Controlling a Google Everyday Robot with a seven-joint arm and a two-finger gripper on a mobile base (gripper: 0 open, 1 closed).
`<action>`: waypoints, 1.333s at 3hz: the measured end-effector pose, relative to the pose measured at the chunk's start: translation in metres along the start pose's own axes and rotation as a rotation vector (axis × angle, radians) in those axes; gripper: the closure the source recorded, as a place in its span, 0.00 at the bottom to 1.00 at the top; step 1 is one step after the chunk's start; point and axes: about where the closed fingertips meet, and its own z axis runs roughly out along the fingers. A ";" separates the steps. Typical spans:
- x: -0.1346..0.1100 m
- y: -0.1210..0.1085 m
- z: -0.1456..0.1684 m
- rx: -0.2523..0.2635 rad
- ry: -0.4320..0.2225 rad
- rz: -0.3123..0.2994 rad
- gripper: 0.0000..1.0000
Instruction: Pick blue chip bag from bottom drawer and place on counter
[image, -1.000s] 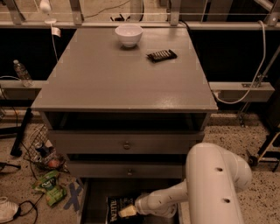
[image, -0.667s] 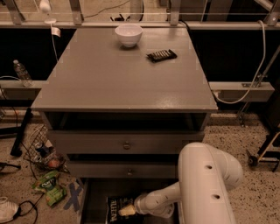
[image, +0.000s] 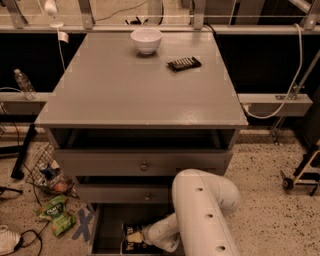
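1. Against the frame a second before, the white arm (image: 205, 210) had shifted leftward in the frame; its thick link now stood lower centre, overlapping the drawer fronts.
2. The gripper (image: 145, 235) remained low in the bottom drawer (image: 96, 227), at the bottom centre of the frame, touching the right edge of the blue chip bag (image: 131, 239). Whether it was open or closed on the bag could not be told.
3. The bag lay in much the same place as before, inside the pulled-out bottom drawer.
4. The counter (image: 135, 95) had not changed: a white bowl (image: 146, 40) stood at its far edge, with a black ribbed bar (image: 184, 63) just to its right.
5. A green snack bag (image: 57, 215) lay on the floor at lower left.
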 end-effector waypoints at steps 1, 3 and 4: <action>-0.009 0.018 0.023 -0.003 0.000 -0.006 0.00; -0.017 0.027 0.027 -0.005 0.000 -0.009 0.00; -0.017 0.027 0.027 -0.005 0.000 -0.009 0.00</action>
